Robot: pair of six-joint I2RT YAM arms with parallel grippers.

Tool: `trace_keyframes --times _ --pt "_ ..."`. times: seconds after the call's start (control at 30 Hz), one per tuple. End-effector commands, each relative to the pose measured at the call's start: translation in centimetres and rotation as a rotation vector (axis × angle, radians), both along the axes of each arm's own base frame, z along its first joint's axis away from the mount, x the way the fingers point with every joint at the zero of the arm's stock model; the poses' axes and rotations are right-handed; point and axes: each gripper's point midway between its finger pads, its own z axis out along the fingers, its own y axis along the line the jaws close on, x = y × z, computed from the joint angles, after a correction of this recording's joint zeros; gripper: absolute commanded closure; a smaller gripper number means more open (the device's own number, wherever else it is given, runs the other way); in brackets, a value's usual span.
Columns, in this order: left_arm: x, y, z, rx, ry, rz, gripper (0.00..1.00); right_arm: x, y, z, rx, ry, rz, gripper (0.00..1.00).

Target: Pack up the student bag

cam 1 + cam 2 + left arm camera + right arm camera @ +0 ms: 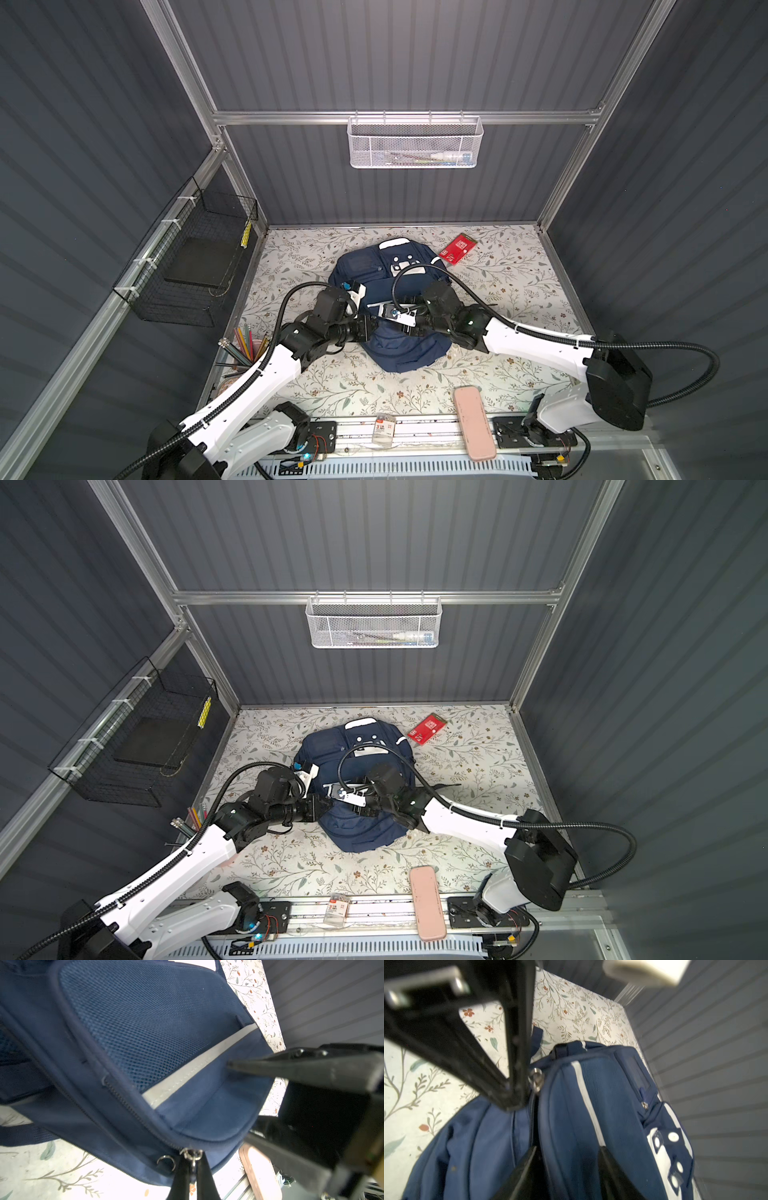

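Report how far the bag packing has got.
Done: nothing visibly packed; the inside of the bag is hidden. In hand: left gripper pinches a zip pull, right gripper stands open astride the front panel. Left: red packet, pink case and pencils sit outside the bag.

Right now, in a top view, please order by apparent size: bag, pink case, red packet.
1. bag
2. pink case
3. red packet
The case lies nearer the camera than the packet, so that gap may be exaggerated.
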Motion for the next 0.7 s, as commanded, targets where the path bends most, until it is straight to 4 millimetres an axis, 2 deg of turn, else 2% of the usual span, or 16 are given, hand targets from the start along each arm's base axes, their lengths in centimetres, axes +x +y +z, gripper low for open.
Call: trace_keyframes --times 0.0,0.07,0.13,0.2,0.3,0.4,0.57,0.67 --pt "0.9 -2.1 3.2 -0.102 -0.075 -0.036 1.00 0.6 1.5 -0.4 -0.022 0.005 -0.026 0.55" --pt "0.9 -1.6 3.3 -0.077 -0.090 -0.029 1.00 1.0 1.8 -1.1 -0.041 0.010 -0.042 0.63" --pt "1.2 -0.3 3.5 -0.021 -0.117 0.013 1.00 0.5 1.5 -1.9 -0.067 0.029 -0.021 0.86" --pt "1.7 1.4 3.6 0.050 -0.134 0.073 1.00 0.0 1.0 -2.2 -0.066 0.031 -0.011 1.00" --pt "2.7 3.4 3.6 0.086 -0.124 0.136 1.00 -1.1 0.2 -2.2 -0.053 0.019 0.023 1.00" --pt "4.4 5.4 3.0 0.040 -0.074 0.175 1.00 -2.3 -0.2 -2.0 -0.043 0.021 0.066 1.00" --pt "6.9 7.8 4.3 0.071 -0.121 0.239 1.00 -3.5 -0.7 -2.8 -0.078 0.068 0.109 1.00" --pt "8.3 8.9 3.2 0.107 -0.091 0.267 1.00 -3.9 -1.0 -2.7 -0.068 0.068 0.115 1.00"
